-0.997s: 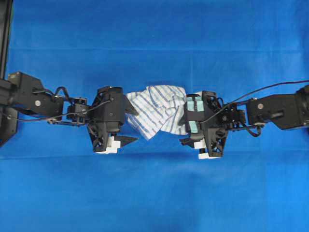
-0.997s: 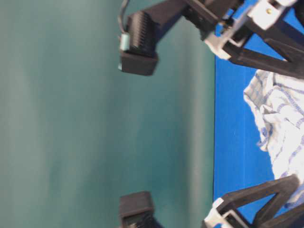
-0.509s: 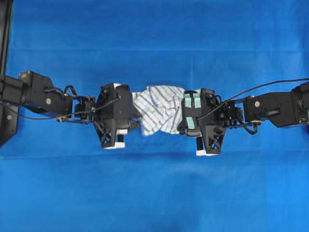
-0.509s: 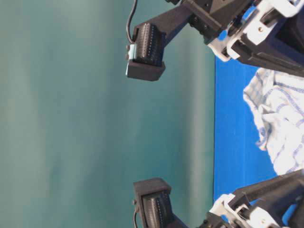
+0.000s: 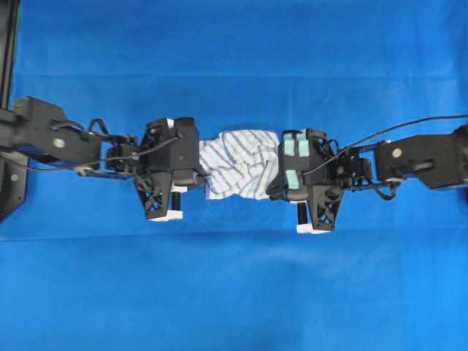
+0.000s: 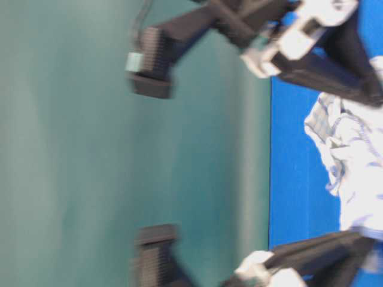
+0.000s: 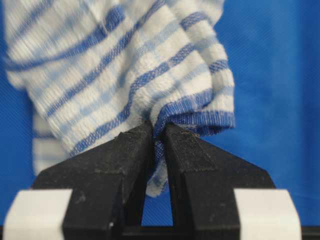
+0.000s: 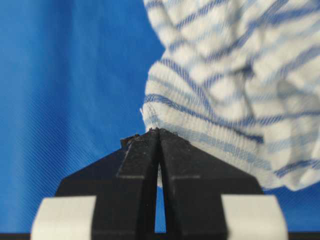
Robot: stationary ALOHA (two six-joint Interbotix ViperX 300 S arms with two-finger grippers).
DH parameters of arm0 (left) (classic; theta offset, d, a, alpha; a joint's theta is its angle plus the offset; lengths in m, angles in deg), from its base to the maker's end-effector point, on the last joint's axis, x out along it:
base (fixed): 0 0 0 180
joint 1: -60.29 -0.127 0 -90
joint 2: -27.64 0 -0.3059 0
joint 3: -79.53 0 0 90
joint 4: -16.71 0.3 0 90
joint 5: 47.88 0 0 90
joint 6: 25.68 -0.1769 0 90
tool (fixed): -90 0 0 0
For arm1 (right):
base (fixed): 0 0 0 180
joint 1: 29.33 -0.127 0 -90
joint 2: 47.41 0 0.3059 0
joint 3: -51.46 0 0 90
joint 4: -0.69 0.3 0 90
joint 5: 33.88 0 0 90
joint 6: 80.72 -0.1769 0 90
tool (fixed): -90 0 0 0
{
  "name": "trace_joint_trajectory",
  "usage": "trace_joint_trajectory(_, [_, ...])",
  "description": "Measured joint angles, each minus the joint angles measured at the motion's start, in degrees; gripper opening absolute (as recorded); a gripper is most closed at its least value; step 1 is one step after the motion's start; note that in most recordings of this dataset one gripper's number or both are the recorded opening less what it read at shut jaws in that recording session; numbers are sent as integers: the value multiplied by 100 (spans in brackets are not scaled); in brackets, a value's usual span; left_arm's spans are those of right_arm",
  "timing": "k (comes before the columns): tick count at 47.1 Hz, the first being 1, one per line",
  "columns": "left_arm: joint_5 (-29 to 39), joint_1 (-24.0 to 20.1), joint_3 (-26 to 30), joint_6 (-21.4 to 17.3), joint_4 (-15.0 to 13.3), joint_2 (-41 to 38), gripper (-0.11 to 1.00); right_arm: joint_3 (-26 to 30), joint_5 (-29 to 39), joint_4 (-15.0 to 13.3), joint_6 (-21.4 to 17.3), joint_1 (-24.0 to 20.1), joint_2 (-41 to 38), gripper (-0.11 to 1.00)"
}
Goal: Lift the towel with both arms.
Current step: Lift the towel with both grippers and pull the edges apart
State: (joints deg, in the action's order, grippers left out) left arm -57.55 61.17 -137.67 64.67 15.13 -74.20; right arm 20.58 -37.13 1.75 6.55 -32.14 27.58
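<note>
Blue sheet (image 5: 234,292) covers the whole table. Towel (image 5: 240,164) sits bunched at centre, strung btwn both arms. Left gripper (image 7: 158,131) is clamped on towel's left edge, cloth pinched btwn fingers. Right gripper (image 8: 158,133) is closed tight on towel's right edge.

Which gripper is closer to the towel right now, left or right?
Neither: both touch it. The left gripper is shut on the towel's left edge, and the right gripper is shut on its right edge.
</note>
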Motion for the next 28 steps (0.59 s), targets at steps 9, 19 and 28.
trace_joint_trajectory(9, [765, 44, 149, 18, -9, 905, 7, 123, 501, 0, -18, 0, 782, 0])
trace_joint_trajectory(19, [1529, 53, 413, 88, -9, 1846, 7, 448, 1310, 0, -18, 0, 1626, 0])
trace_joint_trajectory(28, [2127, 44, 738, 105, -9, 2549, 7, 949, 2083, -35, -26, 0, 2118, 0])
